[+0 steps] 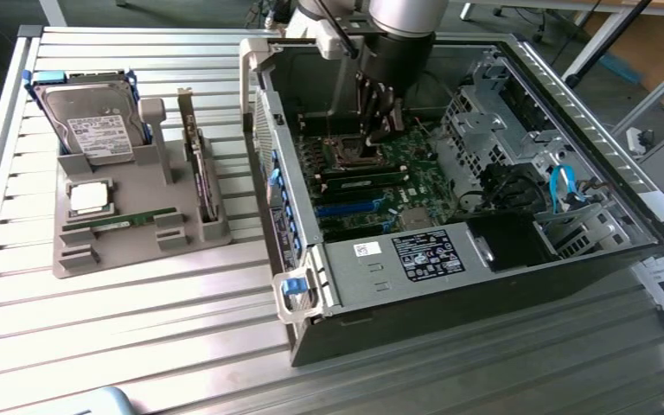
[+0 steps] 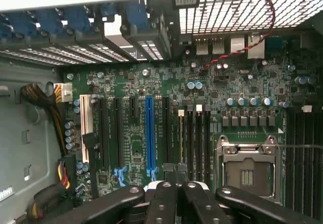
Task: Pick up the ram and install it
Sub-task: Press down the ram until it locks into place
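1 ribbed metal table (image 1: 136, 328), open computer case (image 1: 448, 259), grey parts tray (image 1: 136, 251)

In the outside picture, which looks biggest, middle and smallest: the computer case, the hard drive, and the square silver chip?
Largest to smallest, as they look in the exterior view:
1. Computer case
2. Hard drive
3. Square silver chip
The differences are plain, so none is unsure.

The arm (image 1: 396, 35) is cut off by the exterior view's edge.
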Controlling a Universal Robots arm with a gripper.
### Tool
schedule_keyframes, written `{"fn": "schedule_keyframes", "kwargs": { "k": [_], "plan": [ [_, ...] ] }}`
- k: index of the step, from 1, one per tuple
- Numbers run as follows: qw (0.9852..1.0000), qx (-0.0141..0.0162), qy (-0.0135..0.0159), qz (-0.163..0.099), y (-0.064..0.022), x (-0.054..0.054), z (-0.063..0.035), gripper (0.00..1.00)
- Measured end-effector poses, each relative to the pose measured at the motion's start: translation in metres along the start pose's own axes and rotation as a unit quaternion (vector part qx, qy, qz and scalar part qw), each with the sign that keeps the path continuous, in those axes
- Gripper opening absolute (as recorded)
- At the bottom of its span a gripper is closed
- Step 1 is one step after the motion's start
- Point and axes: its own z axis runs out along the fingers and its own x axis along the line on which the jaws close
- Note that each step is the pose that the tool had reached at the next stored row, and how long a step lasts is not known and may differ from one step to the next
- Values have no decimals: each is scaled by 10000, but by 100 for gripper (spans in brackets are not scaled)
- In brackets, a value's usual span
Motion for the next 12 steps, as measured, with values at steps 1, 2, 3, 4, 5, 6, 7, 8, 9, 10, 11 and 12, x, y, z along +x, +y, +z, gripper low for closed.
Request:
{"fn": "schedule_keyframes", "kwargs": {
  "k": [1, 2, 3, 4, 5, 6, 7, 8, 9, 10, 11, 12],
  "plan": [
    [10000, 0, 0, 0, -13, 0, 0, 11],
    [10000, 0, 0, -1, -25, -1, 0, 11],
    [10000, 0, 0, 0, -42, -1, 0, 11],
    [10000, 0, 0, 0, -52, -1, 1, 11],
    [10000, 0, 0, 0, -59, -2, 0, 11],
    [10000, 0, 0, 0, -65, -2, 0, 11],
    [10000, 0, 0, 0, -71, -2, 1, 11],
    [10000, 0, 0, 0, -80, -2, 1, 11],
    [10000, 0, 0, 0, -88, -3, 1, 11],
    [10000, 0, 0, 0, -97, -3, 1, 11],
    [10000, 0, 0, 0, -103, -3, 1, 11],
    [10000, 0, 0, 0, -110, -3, 1, 11]
  ]
}}
